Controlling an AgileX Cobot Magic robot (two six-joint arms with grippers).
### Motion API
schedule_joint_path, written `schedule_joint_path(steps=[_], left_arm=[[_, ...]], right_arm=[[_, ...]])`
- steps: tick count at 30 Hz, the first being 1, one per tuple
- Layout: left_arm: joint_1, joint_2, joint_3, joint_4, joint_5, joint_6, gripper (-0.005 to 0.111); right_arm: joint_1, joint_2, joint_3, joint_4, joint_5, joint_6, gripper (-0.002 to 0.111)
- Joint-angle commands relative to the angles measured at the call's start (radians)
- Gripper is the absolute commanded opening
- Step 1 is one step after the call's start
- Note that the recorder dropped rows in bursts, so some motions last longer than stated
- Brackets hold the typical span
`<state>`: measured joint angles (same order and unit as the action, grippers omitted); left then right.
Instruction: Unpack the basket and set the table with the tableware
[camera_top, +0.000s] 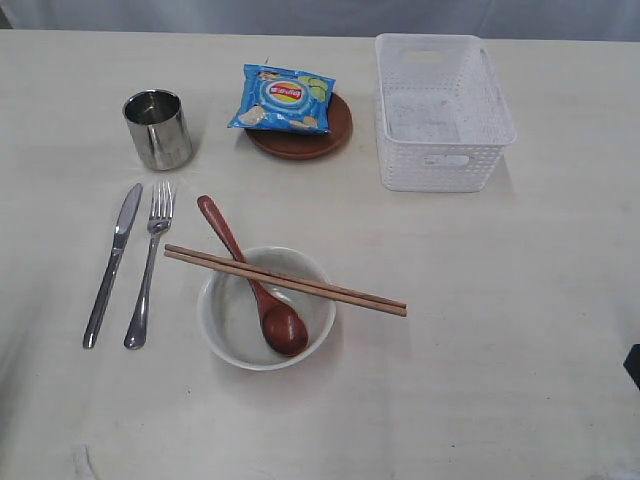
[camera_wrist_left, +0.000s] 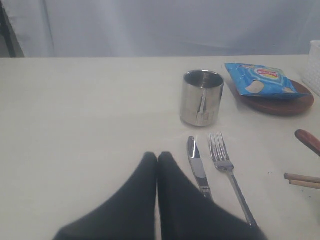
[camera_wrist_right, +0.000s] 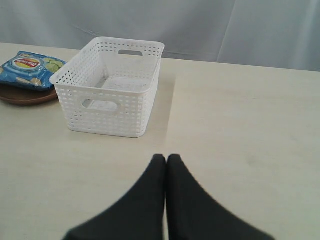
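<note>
Here, the pale cream matte tabletop (camera_top: 520, 330) is left open across its right side. The white lattice plastic basket (camera_top: 440, 170) is set near the far edge. The white round bowl (camera_top: 232, 325) is placed centre-left. The black left gripper (camera_wrist_left: 157, 156) and right gripper (camera_wrist_right: 166, 157) are clenched, empty.

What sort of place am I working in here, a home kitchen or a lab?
Probably a staged lab bench, not a home: a large pale cream tabletop, a plain grey curtain backdrop behind it, and an empty white perforated plastic basket set out like a prop.
</note>
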<state>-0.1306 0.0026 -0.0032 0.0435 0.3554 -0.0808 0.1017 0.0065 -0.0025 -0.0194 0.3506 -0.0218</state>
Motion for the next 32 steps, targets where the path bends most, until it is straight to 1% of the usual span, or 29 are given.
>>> schedule_joint_path(steps=[1, 32], left_arm=[[0.002, -0.003, 0.003, 0.009, -0.011, -0.004, 0.0], [0.002, -0.003, 0.003, 0.009, -0.011, -0.004, 0.0]], right_arm=[[-0.001, -0.007, 0.003, -0.008, 0.0, 0.006, 0.0], [-0.001, -0.007, 0.003, -0.008, 0.0, -0.009, 0.0]])
